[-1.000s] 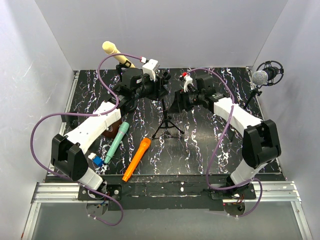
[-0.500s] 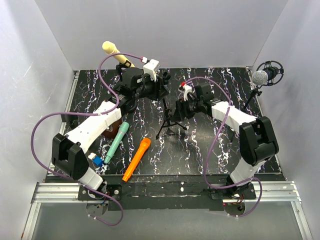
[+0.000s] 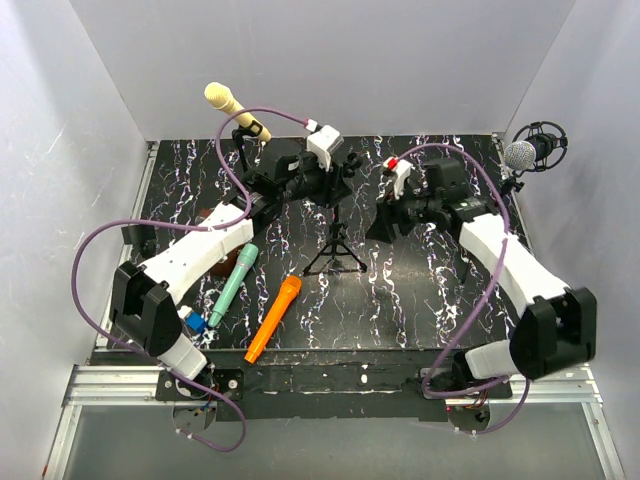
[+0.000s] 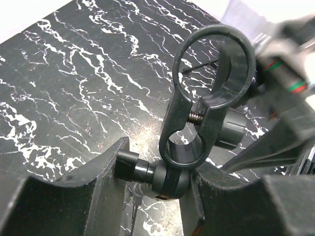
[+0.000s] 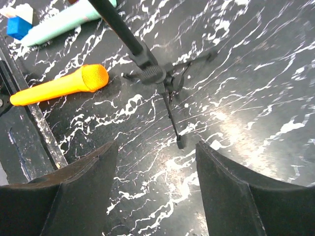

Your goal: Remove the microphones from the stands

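A black tripod stand [image 3: 336, 250] stands mid-table. Its ring clip [image 4: 211, 88] is empty in the left wrist view. My left gripper [image 3: 343, 185] is shut on the swivel joint [image 4: 170, 177] just below the clip, at the top of the pole. My right gripper [image 3: 382, 226] is open and empty, to the right of the stand and apart from it; in its wrist view [image 5: 155, 162] the stand's pole and hub [image 5: 155, 73] lie ahead. An orange microphone [image 3: 273, 318] and a teal microphone [image 3: 233, 283] lie on the table, left of the stand.
A yellow microphone [image 3: 232, 108] sits in a stand at the back left. A silver microphone [image 3: 520, 155] hangs in a shock mount at the far right. A blue-and-white block [image 3: 194, 322] lies by the left arm. White walls enclose the black marbled table [image 3: 430, 300].
My right gripper has drawn back to the right, away from the stand. My left gripper, still on the stand's top, has shifted slightly right.
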